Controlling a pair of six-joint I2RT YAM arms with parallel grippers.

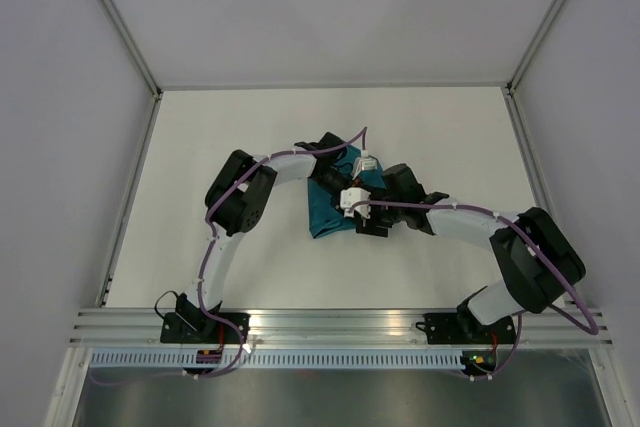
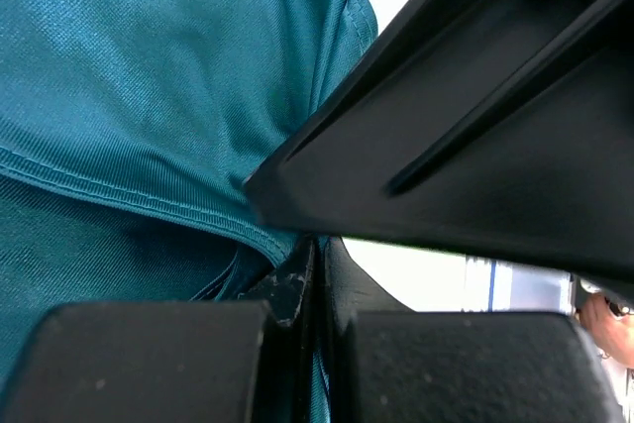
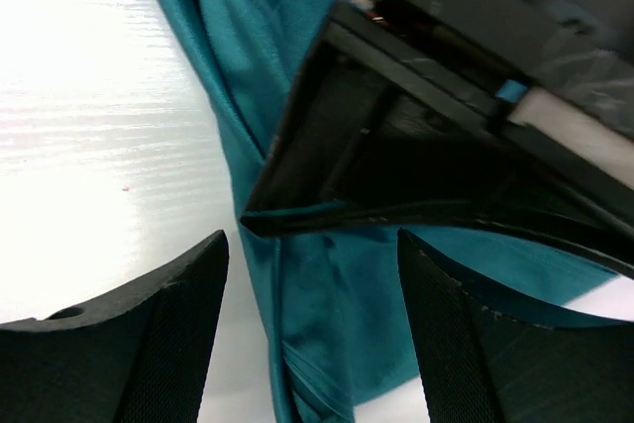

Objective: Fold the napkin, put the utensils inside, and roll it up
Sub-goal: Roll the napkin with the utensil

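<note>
left gripper [image 2: 315, 260] clamped on napkin [image 1: 328, 215], right gripper [image 3: 312, 240] apart

napkin lies in folds near the tabletop [image 1: 220, 127] centre. left arm reaches in low, fingers pinching a cloth fold. right arm faces it, jaws spread above the napkin's edge.

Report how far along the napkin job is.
Done: the napkin looks partly folded, layers overlapping. In hand: the left gripper is shut on its hem; the right gripper is open over it. Left: finishing the fold, utensils (none in view), rolling.
</note>
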